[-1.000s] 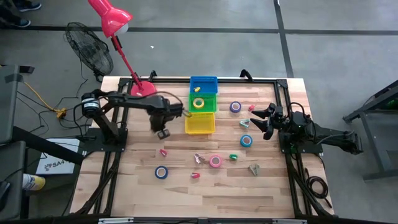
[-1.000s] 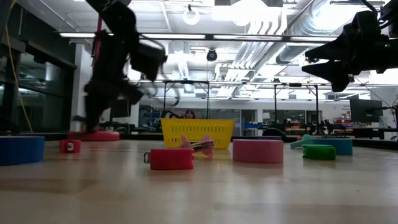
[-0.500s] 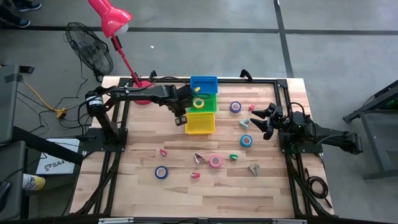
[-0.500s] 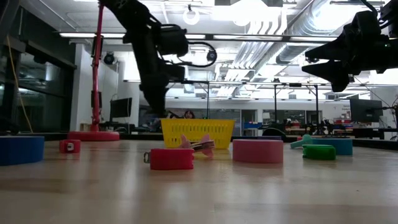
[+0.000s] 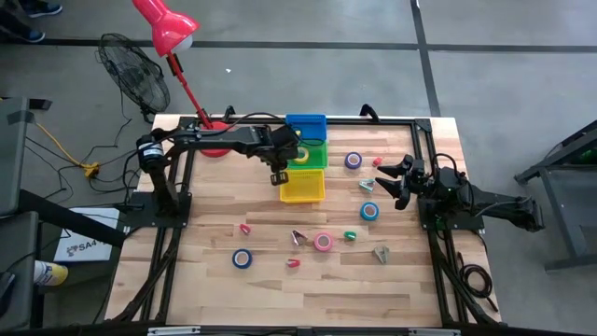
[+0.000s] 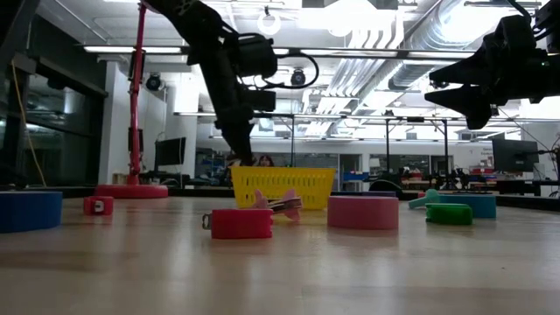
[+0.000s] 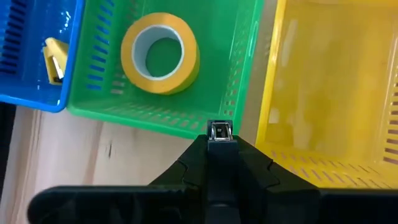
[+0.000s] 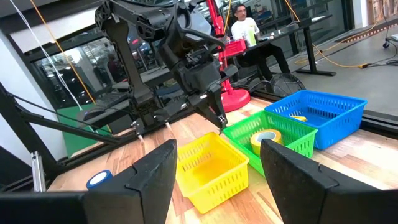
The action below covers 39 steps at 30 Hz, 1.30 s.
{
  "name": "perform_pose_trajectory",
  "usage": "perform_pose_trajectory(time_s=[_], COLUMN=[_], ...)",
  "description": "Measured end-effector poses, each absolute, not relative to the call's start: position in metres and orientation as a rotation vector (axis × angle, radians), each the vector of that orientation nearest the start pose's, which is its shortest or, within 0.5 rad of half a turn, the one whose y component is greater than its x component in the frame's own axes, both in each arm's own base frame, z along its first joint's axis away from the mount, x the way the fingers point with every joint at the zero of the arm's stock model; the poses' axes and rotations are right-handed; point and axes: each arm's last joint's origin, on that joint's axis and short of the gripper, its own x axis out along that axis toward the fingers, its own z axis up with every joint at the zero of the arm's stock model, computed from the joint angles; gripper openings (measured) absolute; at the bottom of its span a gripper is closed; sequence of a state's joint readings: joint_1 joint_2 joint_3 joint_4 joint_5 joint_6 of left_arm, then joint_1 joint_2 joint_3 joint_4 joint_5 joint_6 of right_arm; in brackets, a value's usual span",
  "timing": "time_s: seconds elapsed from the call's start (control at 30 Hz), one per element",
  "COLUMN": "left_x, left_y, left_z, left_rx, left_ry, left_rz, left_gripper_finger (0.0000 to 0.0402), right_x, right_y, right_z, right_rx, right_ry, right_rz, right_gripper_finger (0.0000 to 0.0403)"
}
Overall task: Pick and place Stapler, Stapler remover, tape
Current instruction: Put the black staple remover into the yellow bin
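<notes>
The room has a grey floor, with a black fan [image 5: 135, 75] standing beside the big wooden tabletop [image 5: 205, 280]. A pink lamp [image 5: 163, 23] leans over the back left corner. Far behind the tabletop, a person [image 8: 242, 28] sits at a desk.

The left arm reaches across the back of the tabletop. The left hand [image 5: 277, 175] hangs by the near edges of the green basket [image 7: 93, 106] and the yellow basket [image 7: 273, 93]. It is clenched on a small dark thing [image 7: 219, 130] with a silver tip; I cannot tell what it is. The right hand [image 5: 396, 182] waits above the right side, its fingers spread apart and holding nothing.

A blue basket [image 5: 305, 121] sits behind the green one. A yellow tape [image 7: 160, 53] lies flat in the green basket. A blue roll [image 5: 242, 259], a pink roll [image 5: 323, 242], a light blue roll [image 5: 370, 211] and a purple roll [image 5: 353, 161] lie on the wood.
</notes>
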<state>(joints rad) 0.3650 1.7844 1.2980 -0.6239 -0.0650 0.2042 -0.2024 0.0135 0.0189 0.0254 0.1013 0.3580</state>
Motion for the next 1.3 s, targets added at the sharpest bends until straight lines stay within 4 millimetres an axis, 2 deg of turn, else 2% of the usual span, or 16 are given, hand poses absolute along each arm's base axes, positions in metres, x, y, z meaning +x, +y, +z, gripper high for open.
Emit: perform_pose_trajectory(time_s=[0.33,0.6,0.9,1.07,1.3], left_x=[0.333,0.343,0.349,0.349,0.358], left_y=[0.129,0.116,0.107,0.104,0.095], left_z=[0.230,0.234,0.234,0.234,0.223], left_rx=[0.032,0.215,0.416,0.501,0.650], left_ry=[1.096,1.008,0.975,0.925,0.865], left_rz=[0.266,0.009,-0.141,-0.291,-0.447], left_gripper_finger=[0.0044,0.0044,0.0044,0.0044,0.0045], right_x=[0.095,0.095,0.095,0.095,0.095], right_y=[-0.022,-0.022,-0.022,-0.022,-0.022], right_z=[0.171,0.171,0.171,0.171,0.171], right_rx=[0.354,0.354,0.353,0.354,0.353], right_ry=[-0.085,-0.085,-0.085,-0.085,-0.085], right_rz=[-0.295,-0.295,-0.295,-0.295,-0.295], right_gripper_finger=[0.0222,0.0222,0.0222,0.0222,0.0222])
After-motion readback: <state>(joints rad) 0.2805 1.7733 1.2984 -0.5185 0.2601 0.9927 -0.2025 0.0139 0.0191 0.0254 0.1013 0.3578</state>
